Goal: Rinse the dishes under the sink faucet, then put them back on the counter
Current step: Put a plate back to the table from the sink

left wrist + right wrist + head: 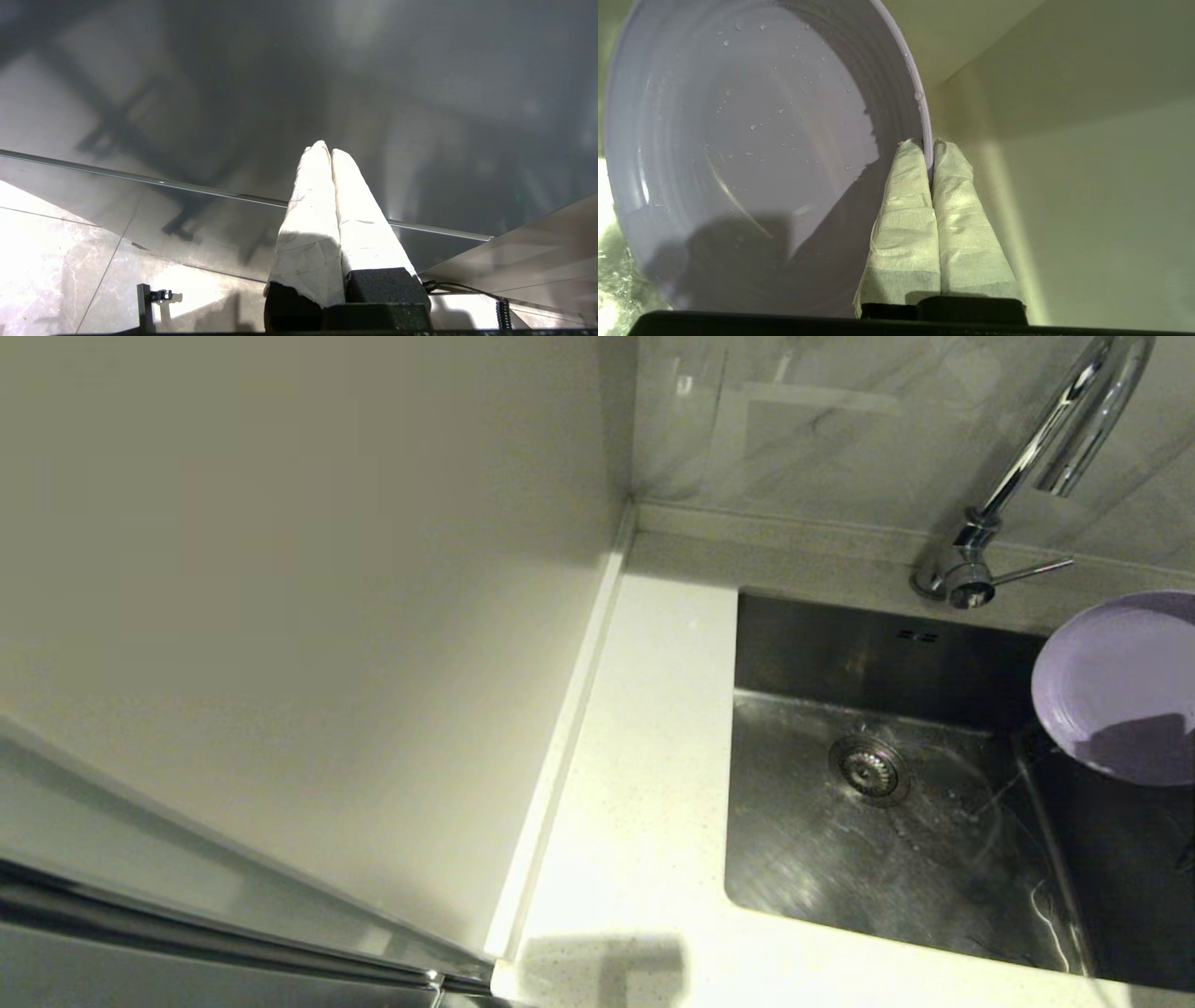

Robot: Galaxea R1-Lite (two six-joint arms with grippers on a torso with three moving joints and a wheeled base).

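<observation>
The wet plate point(738, 154) is held by its rim, clamped in the right gripper point(930, 161), over the sink's point(896, 859) right side, seemingly rinsed, so setting it on the counter point(644, 784) is judged next; the left gripper point(327, 151), parked, is closed on nothing.

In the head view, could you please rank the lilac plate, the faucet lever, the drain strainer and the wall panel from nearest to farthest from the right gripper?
The right gripper pinches the plate's rim; it is out of the head view.
1. Lilac plate, held over the sink's right side.
2. Faucet lever, behind the sink.
3. Drain strainer, on the sink floor.
4. Wall panel, far left.
</observation>
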